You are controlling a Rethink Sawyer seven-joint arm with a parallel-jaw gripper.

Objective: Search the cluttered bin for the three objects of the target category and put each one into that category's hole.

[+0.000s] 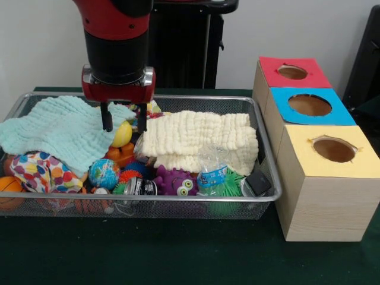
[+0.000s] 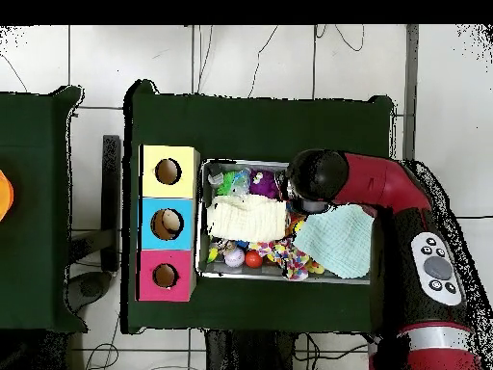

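Toys fill the wire bin (image 1: 261, 196) across the frame's middle in the front view: a globe ball (image 1: 104, 173), a purple monster (image 1: 176, 181), a yellow ball (image 1: 122, 135), half under a mint cloth (image 1: 56, 127) and a cream cloth (image 1: 202, 141). The jaws (image 1: 124, 124) stand apart, straddling the yellow ball. At right sit the red (image 1: 293, 72), blue (image 1: 310, 105) and yellow (image 1: 334, 149) holes.

Overhead, the bin (image 2: 204, 222) lies centre on the green worktop (image 2: 260, 120), boxes (image 2: 168, 223) touching its left side; the arm (image 2: 385, 193) hides the jaws.

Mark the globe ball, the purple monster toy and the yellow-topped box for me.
globe ball (image 1: 104, 173), front view, on its blue face.
purple monster toy (image 1: 176, 181), front view, on its body above the eyes.
yellow-topped box (image 1: 356, 157), front view, on the yellow top right of the hole.
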